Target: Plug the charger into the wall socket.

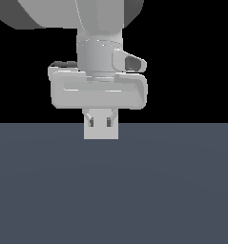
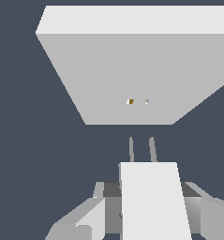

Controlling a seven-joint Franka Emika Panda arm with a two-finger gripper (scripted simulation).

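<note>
Charger (image 2: 151, 201) gripped in fingers (image 2: 190, 208), two prongs aimed at wall socket (image 2: 132, 70) holes, lined up pretty ok. Prongs near panel, gap left, not in yet. Pickup done, final push left imo.

Text on charger (image 2: 151, 201): none readable
Text on wall socket (image 2: 132, 70): none readable
Labels, brands, numbers elsewhere: none
</note>
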